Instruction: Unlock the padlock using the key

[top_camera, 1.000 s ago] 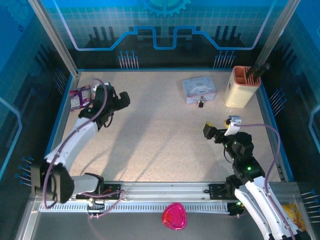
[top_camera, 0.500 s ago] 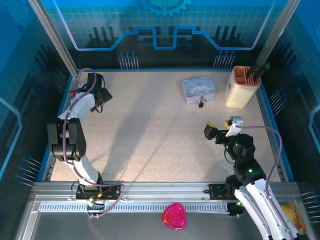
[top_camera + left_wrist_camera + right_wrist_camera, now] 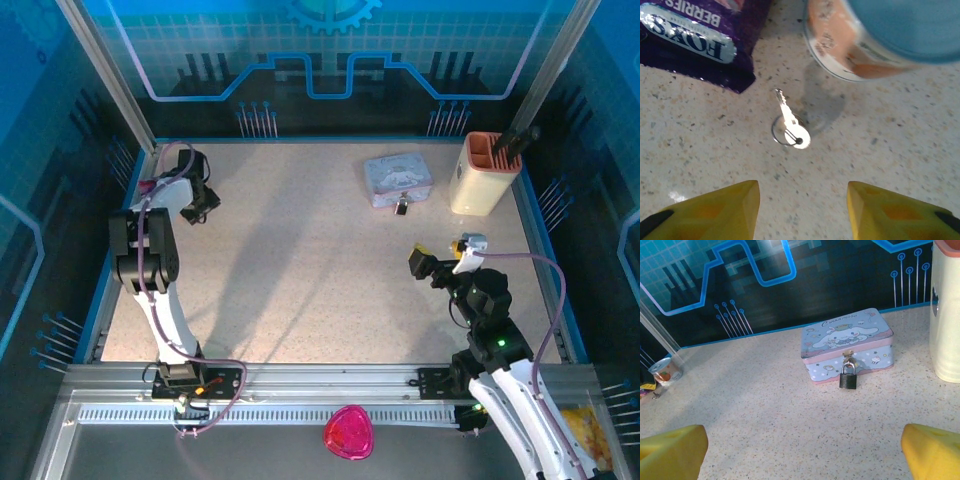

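The small silver key (image 3: 789, 126) on its thin ring lies flat on the speckled table, just ahead of my left gripper (image 3: 804, 200). That gripper's yellow fingers are open, with only bare table between them. In the top view the left gripper (image 3: 199, 205) points down near the far left corner. The tiny dark padlock (image 3: 848, 377) hangs from the clasp of a pale blue tin (image 3: 846, 342), and it also shows from above as the padlock (image 3: 401, 207) in front of the tin (image 3: 398, 178). My right gripper (image 3: 802, 455) stands wide open and empty, well short of the padlock, at the right gripper (image 3: 443, 252).
A purple berry sweets packet (image 3: 695, 35) and a small can (image 3: 880, 40) lie close beyond the key. A cream holder (image 3: 485, 175) stands right of the tin. A pink object (image 3: 348, 432) sits below the rail. Blue walls edge the table (image 3: 300, 280).
My left arm has folded back and swung its gripper toward the far left corner, and its jaws have narrowed. The right arm has not moved.
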Action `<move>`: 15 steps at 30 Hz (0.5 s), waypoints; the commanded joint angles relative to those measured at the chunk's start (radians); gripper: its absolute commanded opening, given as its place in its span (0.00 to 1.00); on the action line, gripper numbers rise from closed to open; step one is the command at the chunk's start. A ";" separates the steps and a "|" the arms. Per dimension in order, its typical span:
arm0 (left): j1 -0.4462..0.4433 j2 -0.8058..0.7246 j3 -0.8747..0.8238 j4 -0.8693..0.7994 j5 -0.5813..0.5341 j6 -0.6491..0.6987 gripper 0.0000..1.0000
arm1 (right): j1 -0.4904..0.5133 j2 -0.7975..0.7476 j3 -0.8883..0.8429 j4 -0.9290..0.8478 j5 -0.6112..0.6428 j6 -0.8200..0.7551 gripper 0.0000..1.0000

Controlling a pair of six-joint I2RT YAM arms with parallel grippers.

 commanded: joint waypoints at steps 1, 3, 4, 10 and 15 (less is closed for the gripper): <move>0.017 0.030 0.052 0.005 0.038 -0.013 0.49 | -0.009 -0.029 0.003 -0.004 0.018 0.015 1.00; 0.018 0.041 0.063 0.001 0.034 -0.012 0.47 | -0.009 -0.036 0.003 -0.003 0.015 0.019 1.00; 0.020 0.048 0.068 0.003 0.036 -0.011 0.45 | -0.009 -0.040 0.004 -0.006 0.014 0.020 1.00; 0.022 0.095 0.101 -0.024 0.013 -0.014 0.39 | -0.009 -0.070 -0.003 -0.006 0.015 0.023 1.00; 0.023 0.098 0.095 0.001 0.001 -0.018 0.36 | -0.008 -0.066 -0.007 0.006 -0.001 0.025 1.00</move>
